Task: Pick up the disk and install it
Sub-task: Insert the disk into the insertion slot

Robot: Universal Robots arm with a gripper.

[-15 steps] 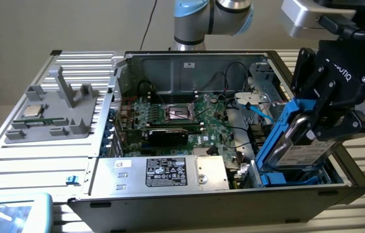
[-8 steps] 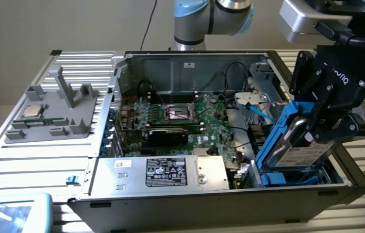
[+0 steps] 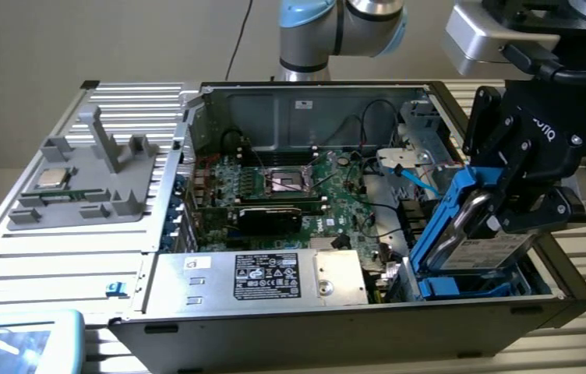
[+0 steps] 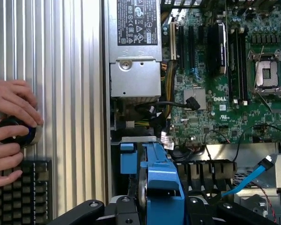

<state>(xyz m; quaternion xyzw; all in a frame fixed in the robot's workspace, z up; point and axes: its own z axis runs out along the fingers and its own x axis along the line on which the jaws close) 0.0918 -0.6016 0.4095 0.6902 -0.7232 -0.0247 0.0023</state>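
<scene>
Slatted metal table (image 3: 59, 265): carries an open computer case (image 3: 304, 323), lid off.

The motherboard (image 3: 304, 187) covers the case floor. The silver power supply (image 3: 262, 276) sits against the near wall.

The gripper (image 3: 530, 212) hangs over the case's near corner at the exterior view's right. Its jaws are clamped on the disk (image 3: 477, 245), one finger on each flat side.

The disk stands on edge in its blue carrier, tilted, with its lower end inside the drive bay beside the power supply.

Obstructions: black cables (image 4: 178, 105) lie loose between the power supply and the bay, and a blue data cable (image 3: 418, 175) runs just beside the bay.

A grey fixture (image 3: 85, 187), well apart at the exterior view's left, holds a processor chip (image 3: 54, 178).

The wrist view shows a person's hand (image 4: 9, 105) on a black knob (image 4: 14, 132), next to a keyboard (image 4: 18, 194).
</scene>
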